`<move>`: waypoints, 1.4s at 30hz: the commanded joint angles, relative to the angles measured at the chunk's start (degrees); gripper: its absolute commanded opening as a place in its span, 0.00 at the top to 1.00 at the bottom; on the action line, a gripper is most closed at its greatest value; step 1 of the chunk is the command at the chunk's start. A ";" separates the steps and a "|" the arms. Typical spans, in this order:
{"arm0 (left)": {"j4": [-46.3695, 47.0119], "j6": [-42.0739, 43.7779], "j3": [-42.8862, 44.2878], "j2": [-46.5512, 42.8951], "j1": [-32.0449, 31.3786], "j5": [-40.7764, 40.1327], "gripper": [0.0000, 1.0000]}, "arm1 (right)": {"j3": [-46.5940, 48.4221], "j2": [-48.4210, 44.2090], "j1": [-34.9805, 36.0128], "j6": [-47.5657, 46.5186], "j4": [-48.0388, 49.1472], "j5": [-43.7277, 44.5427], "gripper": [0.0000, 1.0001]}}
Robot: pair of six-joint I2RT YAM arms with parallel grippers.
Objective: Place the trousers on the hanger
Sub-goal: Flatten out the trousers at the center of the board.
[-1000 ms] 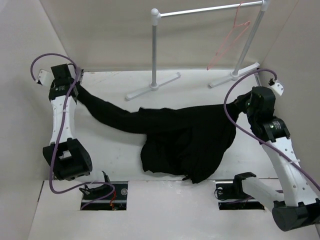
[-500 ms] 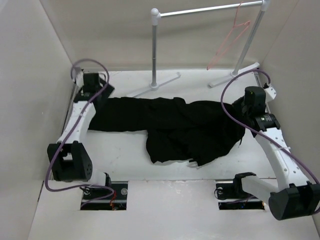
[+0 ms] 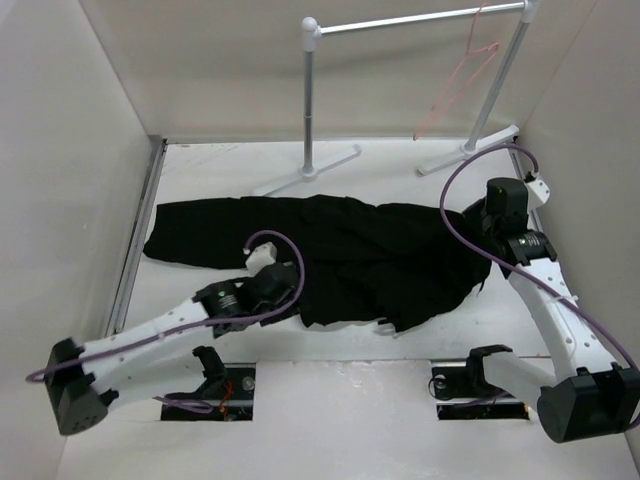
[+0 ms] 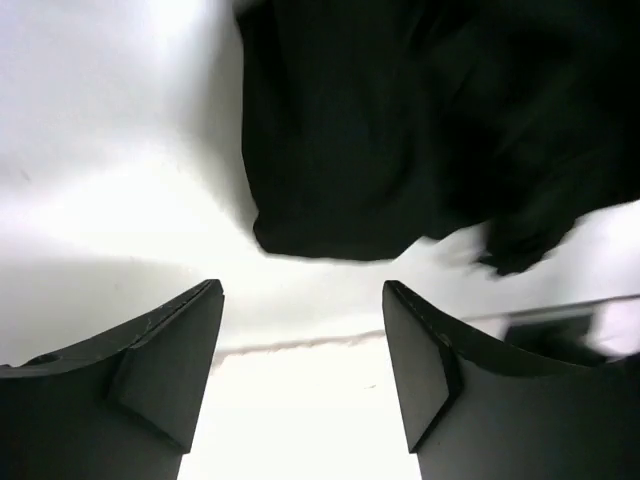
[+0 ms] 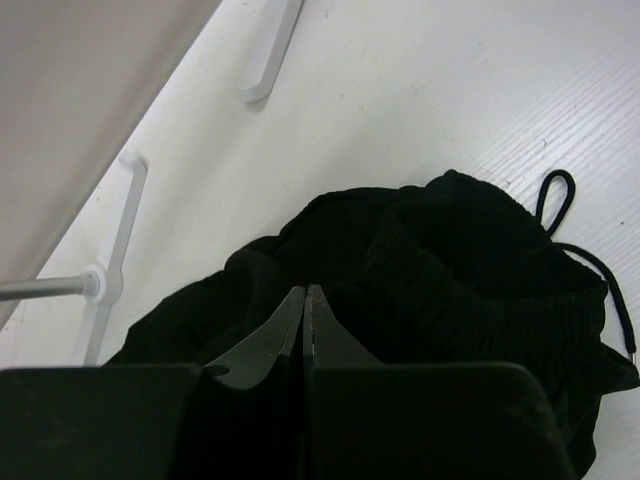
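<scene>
The black trousers (image 3: 340, 250) stretch across the table from left to right, their right end held up. Their waistband (image 5: 480, 250) and drawstring are at the right end. Low over the table, my left gripper (image 3: 290, 283) points at their near edge. Its jaws (image 4: 300, 300) are open with only bare table between them, and the cloth (image 4: 400, 130) lies just ahead. My right gripper (image 3: 482, 215) is at the trousers' right end. Its fingers (image 5: 303, 295) are pressed shut over the cloth, and no fabric shows between them. The pink hanger (image 3: 460, 80) hangs on the rack's rail at the back right.
The grey-white clothes rack (image 3: 310, 100) stands at the back, its feet (image 3: 305, 172) on the table just beyond the trousers. Walls close in the left, right and back. The near table edge has two cut-outs (image 3: 210, 385) by the arm bases.
My left gripper opened and let go of the trouser leg, then swung from the far left corner down to the near middle. The leg dropped flat on the left. The right arm shifted slightly.
</scene>
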 commanded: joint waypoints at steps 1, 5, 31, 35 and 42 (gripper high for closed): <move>6.77 -4.92 0.22 11.02 -2.81 -3.64 0.34 | 0.21 0.11 0.77 0.00 3.96 -0.86 0.96; 18.02 -1.77 1.10 20.95 0.17 -2.94 0.46 | -1.01 -1.47 1.30 0.00 3.69 -1.04 0.96; -33.74 2.73 20.39 -1.76 17.63 -24.05 0.36 | -4.18 0.55 -3.36 -1.58 4.92 -1.92 0.96; -26.10 3.69 6.93 -7.93 32.85 -13.07 0.38 | -5.14 -0.50 -5.02 -1.67 3.70 -2.97 0.97; -10.46 4.04 -8.38 -3.74 48.42 -6.91 0.45 | -7.96 -1.38 -8.36 0.70 1.23 -2.36 0.98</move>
